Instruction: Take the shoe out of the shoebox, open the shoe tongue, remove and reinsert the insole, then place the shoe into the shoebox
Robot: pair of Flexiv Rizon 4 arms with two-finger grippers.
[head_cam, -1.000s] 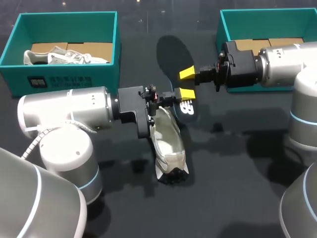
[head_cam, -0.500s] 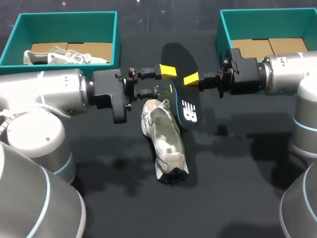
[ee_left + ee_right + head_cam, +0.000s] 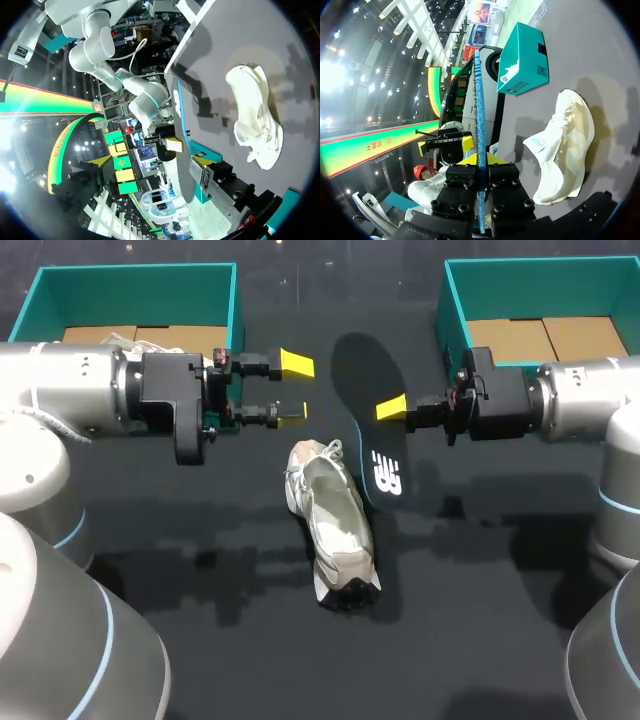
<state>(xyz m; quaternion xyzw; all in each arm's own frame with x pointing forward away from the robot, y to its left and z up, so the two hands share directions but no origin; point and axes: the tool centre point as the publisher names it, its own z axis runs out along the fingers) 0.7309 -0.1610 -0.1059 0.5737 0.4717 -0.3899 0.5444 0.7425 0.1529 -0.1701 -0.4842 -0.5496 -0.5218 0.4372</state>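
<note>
Shoe [image 3: 330, 525]: white, lies at frame centre on counter [image 3: 480, 620], unheld. Insole [image 3: 372, 435]: dark, out of shoe, just to its upper right, clamped at one edge by right fingers [image 3: 392, 408]. Left fingers [image 3: 296, 363]: apart, empty, upper left of shoe. Likely risks: reinsertion shoves loose shoe aside; thin insole buckles or slips from edge grip.
</note>
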